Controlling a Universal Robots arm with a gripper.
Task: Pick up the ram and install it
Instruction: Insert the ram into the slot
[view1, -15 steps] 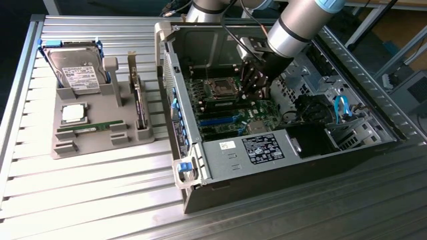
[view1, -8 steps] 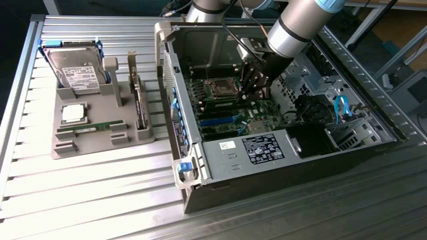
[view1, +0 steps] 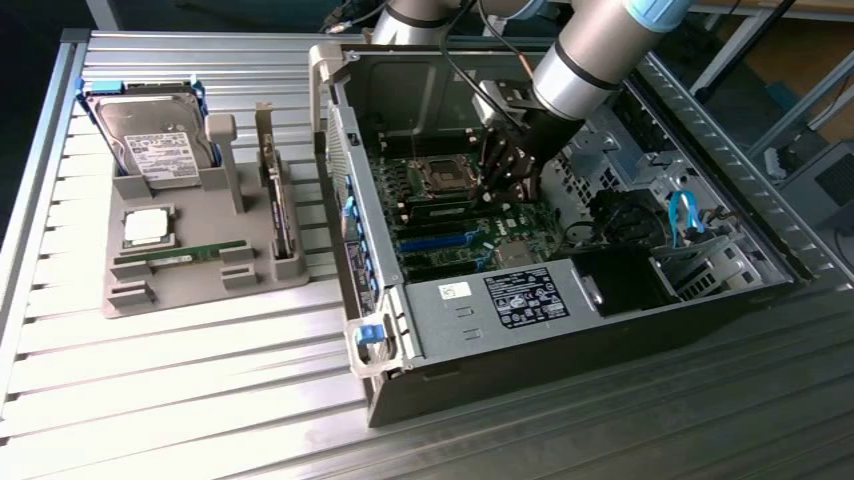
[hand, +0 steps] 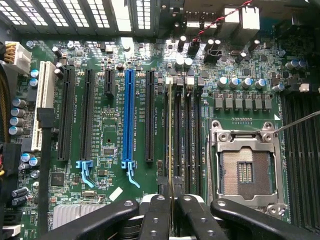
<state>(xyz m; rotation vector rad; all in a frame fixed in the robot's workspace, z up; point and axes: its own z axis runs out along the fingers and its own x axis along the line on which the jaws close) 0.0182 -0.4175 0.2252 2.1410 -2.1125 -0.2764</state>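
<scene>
At the exterior view's left, a grey moulded tray (view1: 200, 290) sits on the ribbed metal surface (view1: 160, 400). It holds a silver-labelled hard drive (view1: 158, 145), a square silver processor chip (view1: 147, 227) and a spare green stick (view1: 180, 258) standing on edge in its groove.

To the right stands the open computer case (view1: 561, 330), dark sheet metal with sharp folded edges. The arm reaches down into it, and the tool (view1: 514, 165) is low over the motherboard (hand: 115, 125).

In the wrist view the tool (hand: 172, 215) has its black, bolt-studded fingers pressed together on the ram (hand: 171, 130). The ram is seen edge-on as a thin, rigid, yellow-green strip. It stands among the narrow black memory slots (hand: 192, 130), between the long blue expansion slot (hand: 130, 115) and the open metal-framed processor socket (hand: 245, 170). Whether its lower edge has entered a slot I cannot tell.

Risks, as I judge them:
- The slots lie close together, so a slight sideways offset could put the stick on a slot wall rather than in the channel.
- A tilt along its length could seat one end only and jam it.
- Pressing while misaligned could flex the thin board or the motherboard.
- The smooth, narrow stick could slip between the hard fingers.
- The socket's exposed contact field is fragile and close by.
</scene>
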